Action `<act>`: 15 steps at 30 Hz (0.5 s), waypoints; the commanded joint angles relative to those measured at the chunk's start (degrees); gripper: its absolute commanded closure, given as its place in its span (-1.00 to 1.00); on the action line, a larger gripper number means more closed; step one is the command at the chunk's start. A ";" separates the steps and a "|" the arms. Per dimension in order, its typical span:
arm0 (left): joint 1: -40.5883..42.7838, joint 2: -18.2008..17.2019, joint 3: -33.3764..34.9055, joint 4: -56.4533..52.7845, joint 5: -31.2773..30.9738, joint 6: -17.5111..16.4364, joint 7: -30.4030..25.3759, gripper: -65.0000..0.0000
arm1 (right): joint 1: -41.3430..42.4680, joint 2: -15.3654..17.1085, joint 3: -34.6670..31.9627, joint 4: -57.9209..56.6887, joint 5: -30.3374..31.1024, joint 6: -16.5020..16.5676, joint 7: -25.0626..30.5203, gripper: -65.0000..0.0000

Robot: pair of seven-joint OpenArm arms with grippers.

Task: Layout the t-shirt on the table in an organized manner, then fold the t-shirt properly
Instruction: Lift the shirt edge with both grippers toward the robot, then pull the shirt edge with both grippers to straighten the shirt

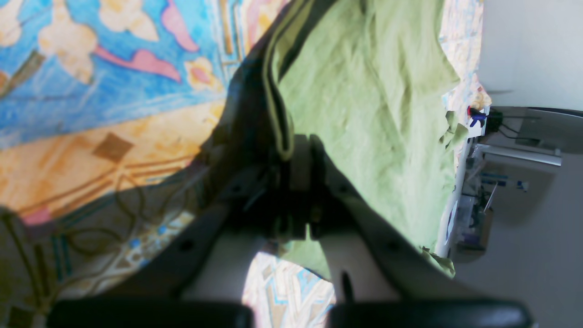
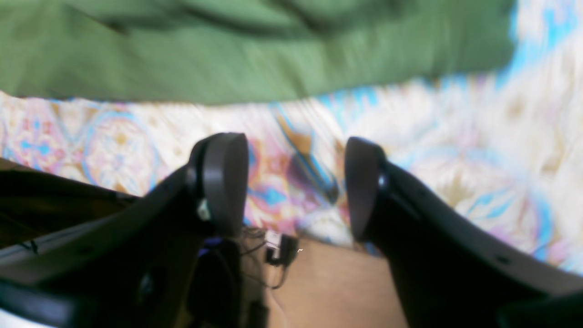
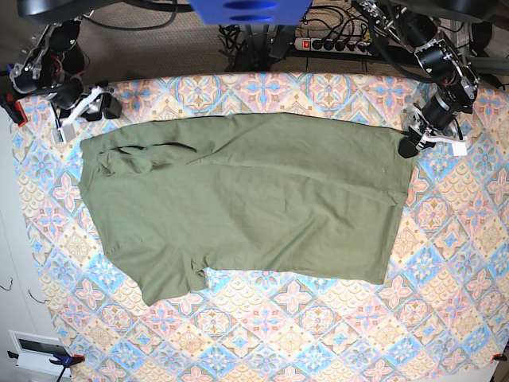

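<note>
Here left hand [image 1: 298,150] pinches t-shirt [image 3: 246,199] hem — pinch point shadowed, blurred.

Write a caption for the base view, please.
Left end effector pinches a corner of the t-shirt spread on the table.

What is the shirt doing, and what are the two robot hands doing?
t-shirt: spread out on the table, wrinkly, one sleeve bunched up.
left gripper: shut on the t-shirt's edge.
right gripper: open, holding nothing, just off the shirt.
table: covered with a patterned cloth.
</note>
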 commanded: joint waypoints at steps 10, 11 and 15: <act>0.57 -0.14 -0.02 -0.07 -0.15 0.79 1.08 1.00 | 4.82 -0.57 5.02 -11.64 0.90 0.17 0.71 -0.02; 0.57 -0.14 -0.02 -0.07 -0.15 0.79 1.08 1.00 | 5.17 -0.57 5.28 -12.96 0.90 0.17 0.80 -0.02; 0.57 -0.14 -0.02 -0.07 -0.15 0.79 1.08 1.00 | 7.54 -0.57 5.46 -16.04 0.90 0.17 0.98 -0.02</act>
